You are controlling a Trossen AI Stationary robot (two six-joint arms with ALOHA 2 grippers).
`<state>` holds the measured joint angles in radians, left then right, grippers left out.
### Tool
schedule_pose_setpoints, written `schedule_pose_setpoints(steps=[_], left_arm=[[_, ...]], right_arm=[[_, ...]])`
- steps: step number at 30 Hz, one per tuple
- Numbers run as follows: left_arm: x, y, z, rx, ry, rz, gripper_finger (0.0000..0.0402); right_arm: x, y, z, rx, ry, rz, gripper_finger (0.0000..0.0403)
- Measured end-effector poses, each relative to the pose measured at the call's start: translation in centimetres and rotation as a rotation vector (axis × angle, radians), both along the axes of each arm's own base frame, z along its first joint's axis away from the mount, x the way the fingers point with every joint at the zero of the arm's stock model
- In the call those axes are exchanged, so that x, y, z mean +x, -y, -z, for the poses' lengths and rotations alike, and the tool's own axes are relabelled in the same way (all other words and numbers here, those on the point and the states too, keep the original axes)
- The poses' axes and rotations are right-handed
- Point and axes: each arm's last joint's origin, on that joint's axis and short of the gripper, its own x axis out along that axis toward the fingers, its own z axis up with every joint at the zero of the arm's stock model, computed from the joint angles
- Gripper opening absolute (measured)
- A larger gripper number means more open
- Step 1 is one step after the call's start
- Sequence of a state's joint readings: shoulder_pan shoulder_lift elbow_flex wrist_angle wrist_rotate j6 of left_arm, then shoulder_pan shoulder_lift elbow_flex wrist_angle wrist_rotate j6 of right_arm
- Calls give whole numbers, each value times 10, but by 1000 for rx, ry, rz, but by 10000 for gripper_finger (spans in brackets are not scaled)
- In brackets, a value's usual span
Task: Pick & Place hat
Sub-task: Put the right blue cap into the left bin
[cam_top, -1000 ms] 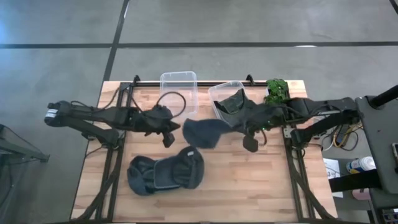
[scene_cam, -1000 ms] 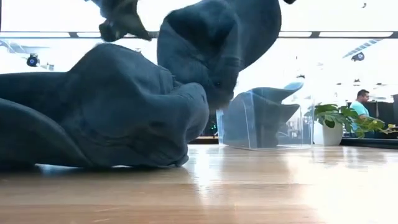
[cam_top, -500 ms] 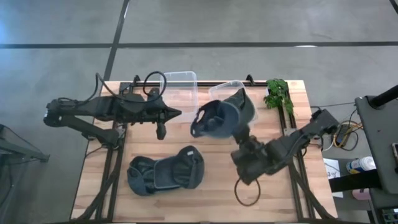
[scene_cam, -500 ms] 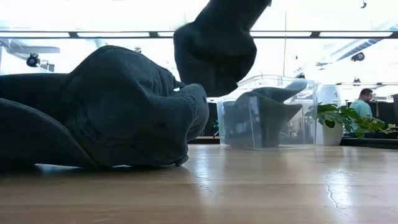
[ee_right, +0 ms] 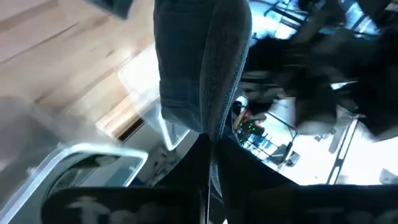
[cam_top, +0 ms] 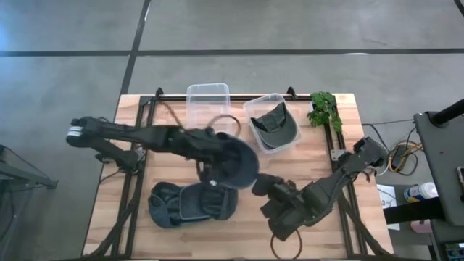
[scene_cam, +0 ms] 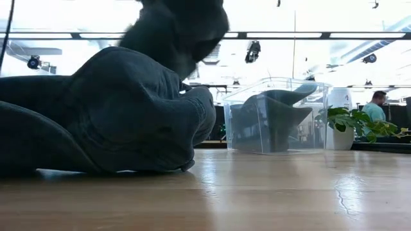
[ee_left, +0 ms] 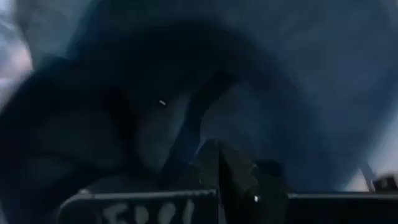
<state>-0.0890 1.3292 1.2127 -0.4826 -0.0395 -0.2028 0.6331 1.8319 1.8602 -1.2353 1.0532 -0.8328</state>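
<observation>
Currently you have a dark hat lifted just above the hat pile, both grippers at it: left gripper fingers shut at its hollow, not holding it, right gripper pinching its edge. Another hat sits in the clear bin beyond.

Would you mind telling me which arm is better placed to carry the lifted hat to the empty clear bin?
Left, probably. The left claw is at the lifted hat, close to the empty bin. The right claw pinches the hat, but sits farther toward the table's front.
</observation>
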Motion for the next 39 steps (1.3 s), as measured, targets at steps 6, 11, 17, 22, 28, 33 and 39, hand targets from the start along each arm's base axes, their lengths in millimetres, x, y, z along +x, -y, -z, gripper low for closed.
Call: schedule_pose_setpoints(steps=[6, 11, 17, 22, 28, 33, 39], left_arm=[[32, 12, 44, -48, -160, 89, 0], [45, 20, 71, -44, -246, 107, 0], [44, 31, 65, -35, -220, 101, 0], [13, 34, 13, 111, -23, -13, 0], [-37, 27, -32, 338, 136, -295, 0], [-73, 12, -38, 391, 60, -442, 0], [-109, 1, -29, 296, -47, -578, 0]], right_arm=[[21, -18, 3, -7, 19, -2, 13], [29, -28, 2, -67, 56, 17, 13], [26, -32, 0, -49, 106, 57, 14], [21, -36, 3, -24, 135, 70, 14], [19, -38, 4, 29, 139, 79, 13], [26, -26, -1, 42, 220, 150, 13], [28, -15, -25, 122, 334, 205, 13]])
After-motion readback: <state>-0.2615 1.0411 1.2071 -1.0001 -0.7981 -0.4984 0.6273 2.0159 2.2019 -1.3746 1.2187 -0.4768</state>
